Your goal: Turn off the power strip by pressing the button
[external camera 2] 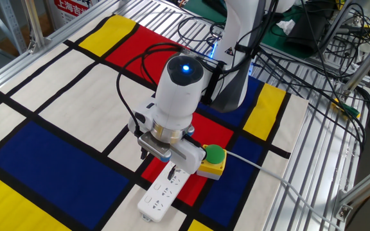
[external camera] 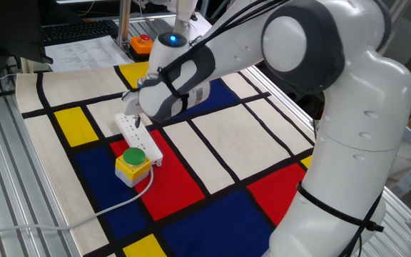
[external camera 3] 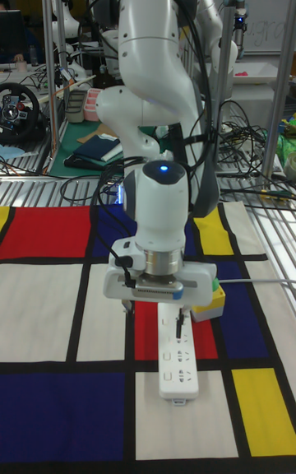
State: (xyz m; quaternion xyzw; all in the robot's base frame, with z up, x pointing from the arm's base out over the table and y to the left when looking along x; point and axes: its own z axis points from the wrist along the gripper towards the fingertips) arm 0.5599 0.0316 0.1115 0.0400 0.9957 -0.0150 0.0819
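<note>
The white power strip (external camera: 138,137) (external camera 2: 162,194) (external camera 3: 178,356) lies on the colour-block mat, and its cable (external camera: 91,214) runs off from the end beside the yellow box. My gripper (external camera 3: 153,313) (external camera 2: 156,160) (external camera: 138,121) hangs low over the strip and is open. One fingertip (external camera 3: 181,322) is above the strip's sockets, while the other (external camera 3: 125,305) is off its side over the mat. I cannot tell whether a finger touches the strip. The strip's switch buttons show beside its sockets.
A yellow box with a green dome (external camera: 133,163) (external camera 2: 212,160) (external camera 3: 215,297) sits against the strip's cable end. At the mat's far edge stands an orange box with a red button (external camera: 141,44). Loose cables (external camera 2: 313,77) and metal rails surround the mat.
</note>
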